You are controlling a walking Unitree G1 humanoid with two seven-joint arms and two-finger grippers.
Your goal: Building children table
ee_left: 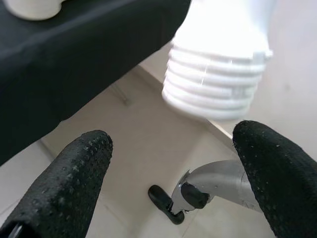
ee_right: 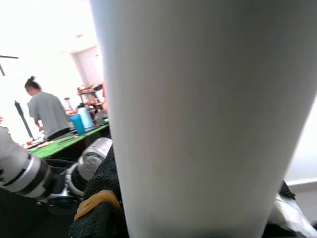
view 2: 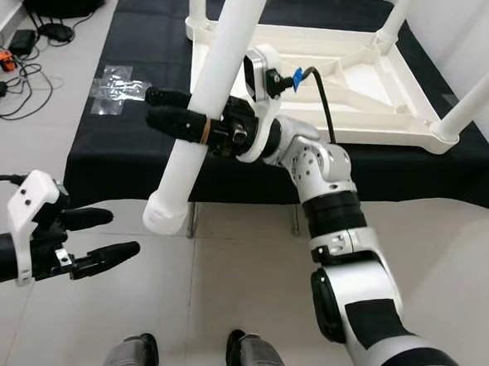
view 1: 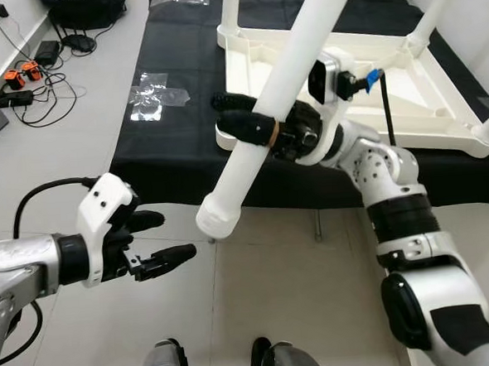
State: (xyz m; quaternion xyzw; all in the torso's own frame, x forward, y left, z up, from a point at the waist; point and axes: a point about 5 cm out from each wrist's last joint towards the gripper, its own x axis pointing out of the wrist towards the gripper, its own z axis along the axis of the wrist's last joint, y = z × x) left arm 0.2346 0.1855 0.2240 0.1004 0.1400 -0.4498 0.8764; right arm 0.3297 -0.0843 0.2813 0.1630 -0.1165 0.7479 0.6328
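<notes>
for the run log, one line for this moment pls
right gripper: shut on white plastic table leg | left gripper: open below leg's threaded end

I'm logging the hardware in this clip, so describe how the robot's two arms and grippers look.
Both arms are silver with black joint bands. The left gripper has a white housing, two long black textured fingers and a black cable looping behind. The right gripper has a white wrist module, a black cable with a blue plug and an orange band on one finger.

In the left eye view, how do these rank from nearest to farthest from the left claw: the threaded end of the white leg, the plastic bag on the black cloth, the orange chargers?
From the left claw:
1. Threaded end of the white leg, just to its right.
2. Plastic bag, ahead on the black cloth.
3. Orange chargers, far ahead on the left, on the floor.
</notes>
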